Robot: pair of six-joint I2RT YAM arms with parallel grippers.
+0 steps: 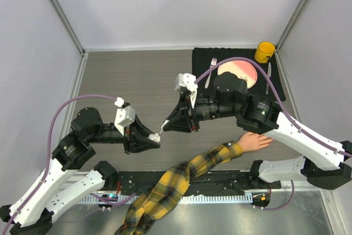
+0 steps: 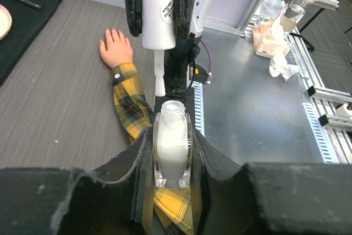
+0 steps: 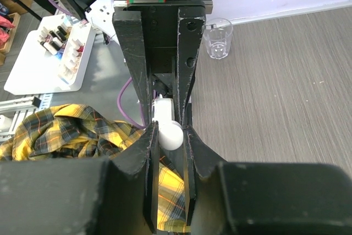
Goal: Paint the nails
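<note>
Likely dipping step: left tool (image 2: pixel 171 155) clamps bottle (image 2: pixel 171 141), right tool (image 3: pixel 168 136) clamps cap (image 2: pixel 158 12), brush (image 2: pixel 160 78) just outside neck (image 2: pixel 172 109); next needs steady carry to nails (image 1: pixel 269 141), lower right.

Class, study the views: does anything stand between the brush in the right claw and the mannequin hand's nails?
Nothing visible does. The right claw holds the brush cap over the bottle in the left claw; only bare table and the plaid sleeve lie toward the nails. The right arm's forearm passes close by them.
</note>
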